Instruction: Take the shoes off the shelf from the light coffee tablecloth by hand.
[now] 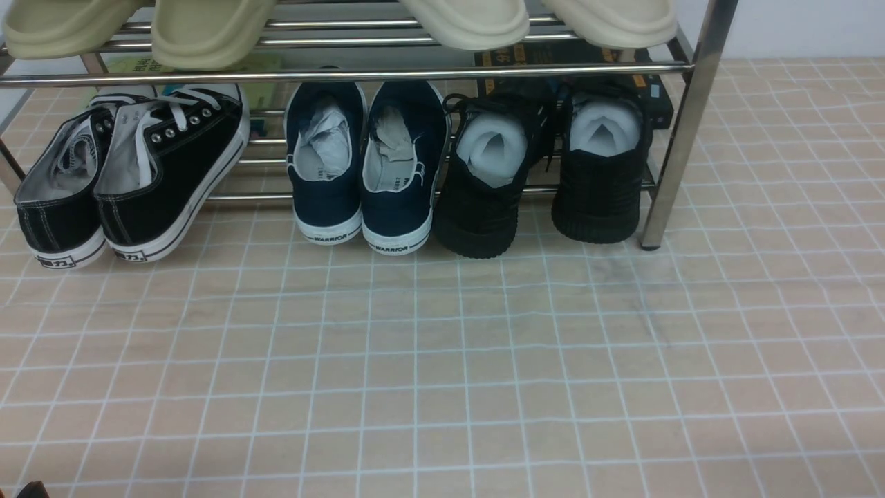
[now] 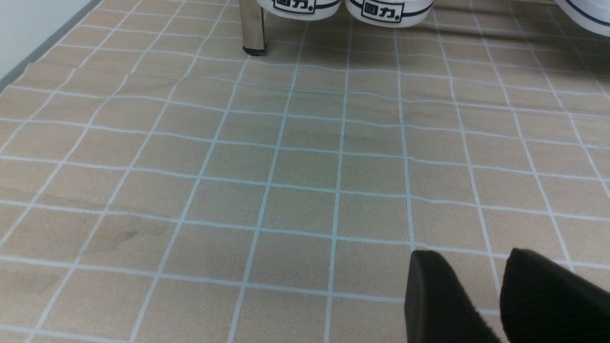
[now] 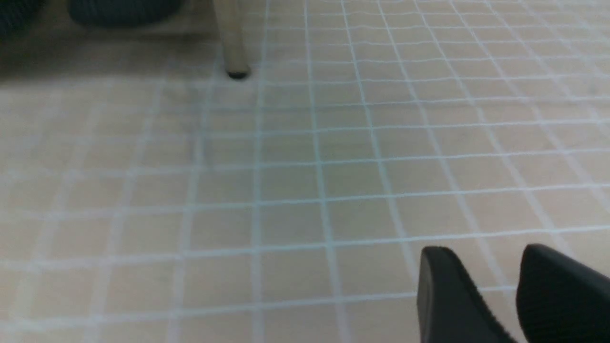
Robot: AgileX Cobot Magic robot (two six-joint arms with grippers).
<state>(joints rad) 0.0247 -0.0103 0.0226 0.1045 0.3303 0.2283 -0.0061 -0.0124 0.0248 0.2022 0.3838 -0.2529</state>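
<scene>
On the lower tier of the shelf (image 1: 346,72), at its right end next to the front right leg (image 1: 681,124), sit the black knit sneakers (image 1: 487,194). Both of the pr are there, heels toward the robot and poking out past the front bars, white paper stuffing showing. So nothing's off the shelf yet; task looks to be at the very start. Navy WARRIOR pair (image 1: 366,166) is just beside them on the left, black canvas white-laced pair (image 1: 131,173) further left, cream slippers (image 1: 207,28) on the tier above. None of those are wanted.

Light coffee tablecloth (image 1: 442,360) in front of the shelf has no shoe set on it. Only a dark tip of the left gripper shows in front view, at the bottom left corner. Left gripper (image 2: 472,259): fingers spread w/ a gap, nothing btw them, low over the cloth, well short of the canvas pr's heels. Right gripper (image 3: 486,255): same, spread and empty, over the cloth, shelf leg and a dark sole ahead of it, well apart.

Left to do, as I judge it: the whole job. Reach in, grip each sneaker, pull it clear of the bars, set it on the cloth. Right arm seems the better placed.
</scene>
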